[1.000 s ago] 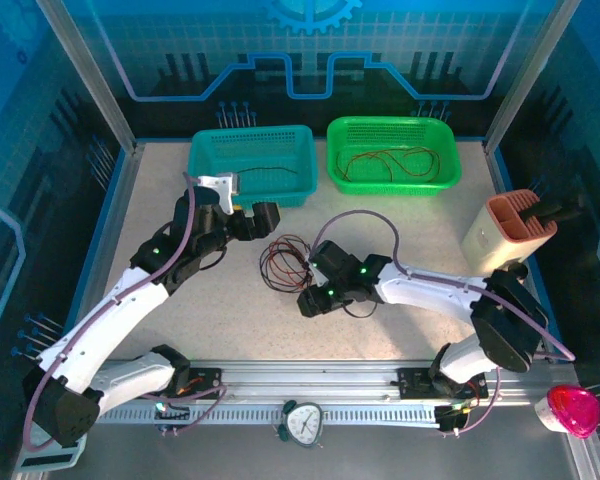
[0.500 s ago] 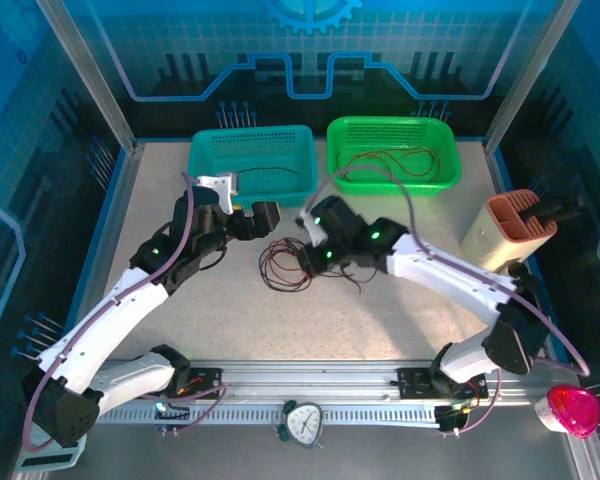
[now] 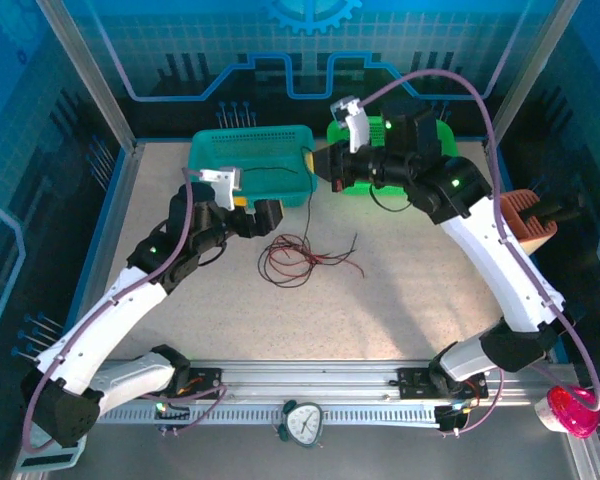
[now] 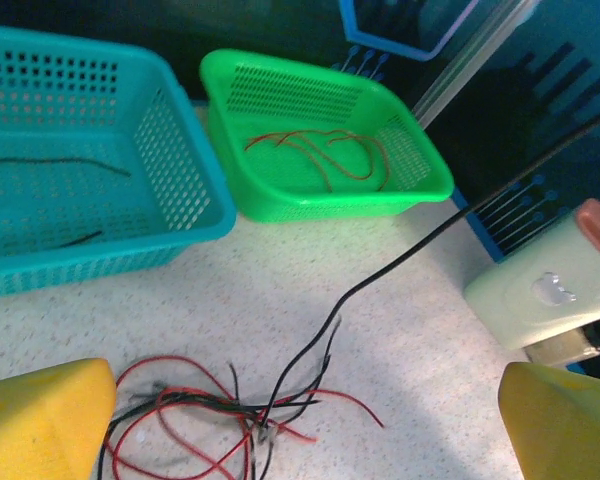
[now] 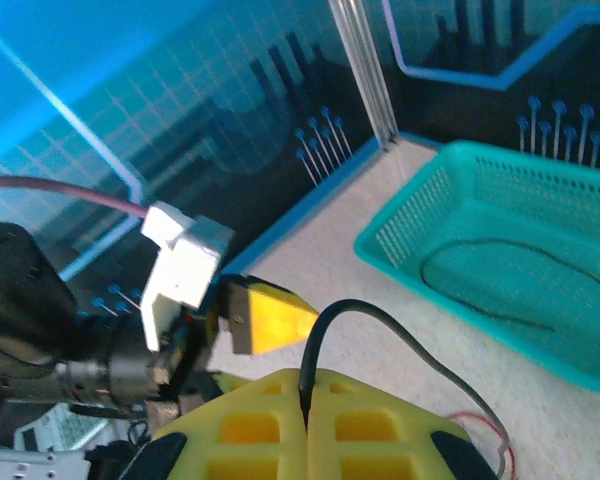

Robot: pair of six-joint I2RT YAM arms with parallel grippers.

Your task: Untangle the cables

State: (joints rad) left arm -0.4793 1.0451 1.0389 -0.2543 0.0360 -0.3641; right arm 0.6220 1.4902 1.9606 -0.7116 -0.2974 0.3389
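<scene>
A tangle of red and black cables lies on the table, also in the left wrist view. My right gripper hangs high between the two baskets, shut on one black cable pinched between its yellow pads. That cable runs in a loose curve from the tangle up to the right. My left gripper hovers open just above and left of the tangle, its yellow fingers spread wide with nothing between them.
A teal basket at the back holds a black cable. Beside it, a green basket holds red cables. A beige holder stands at the right edge. A timer and a pink object sit near the front rail.
My right gripper shut on a black cable at the tangle, then rose and swung back toward the baskets, pulling the cable up. The left arm has not moved.
</scene>
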